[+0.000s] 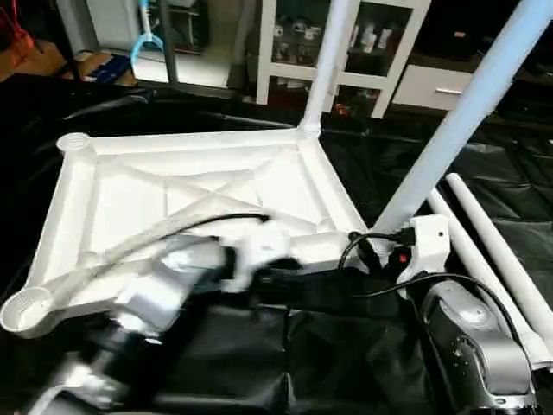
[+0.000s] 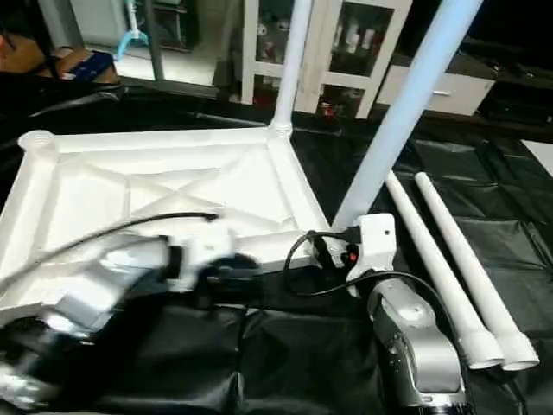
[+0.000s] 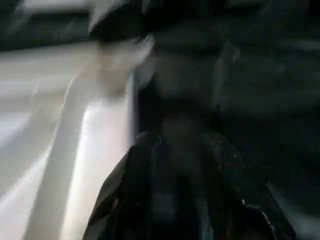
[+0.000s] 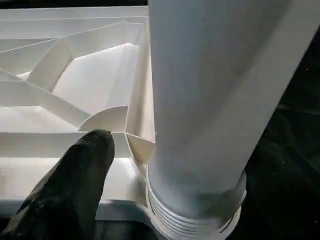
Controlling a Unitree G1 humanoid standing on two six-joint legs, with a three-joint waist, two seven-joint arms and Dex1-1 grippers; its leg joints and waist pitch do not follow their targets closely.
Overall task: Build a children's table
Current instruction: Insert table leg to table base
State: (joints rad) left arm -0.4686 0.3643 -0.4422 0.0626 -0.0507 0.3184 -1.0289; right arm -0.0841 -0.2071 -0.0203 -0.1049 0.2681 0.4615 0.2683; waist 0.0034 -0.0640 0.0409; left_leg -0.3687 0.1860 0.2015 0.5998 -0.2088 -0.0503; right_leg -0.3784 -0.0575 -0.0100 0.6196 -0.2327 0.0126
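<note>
Lying upside down on the black-covered tabletop (image 1: 259,363), the white top (image 1: 173,194) of the children's table showed its crossed ribs. Two legs stood in it: the far leg (image 1: 327,60) at the far right corner and the near leg (image 1: 458,121) at the near right corner. Both left sockets, the near socket (image 1: 26,309) and the far socket (image 1: 73,143), were empty.

The right pincer (image 1: 376,252) was at the foot of the near leg and wide open. One black finger (image 4: 75,190) showed just beside the leg, and it did not seem to press on it. The left pincer (image 2: 229,268) was at the near edge of the white top, between the two near corners. It was blurred, so one could not tell if it was open or closed.

The two loose legs (image 2: 441,268) lay side by side on the tabletop, to the right of the right pincer. Their long axis ran away from the robot, with one end of each close to the right forearm. The right arm was clearly the nearer one to them, while the empty sockets were on the left arm's side. The next leg probably has to cross the whole white top.
</note>
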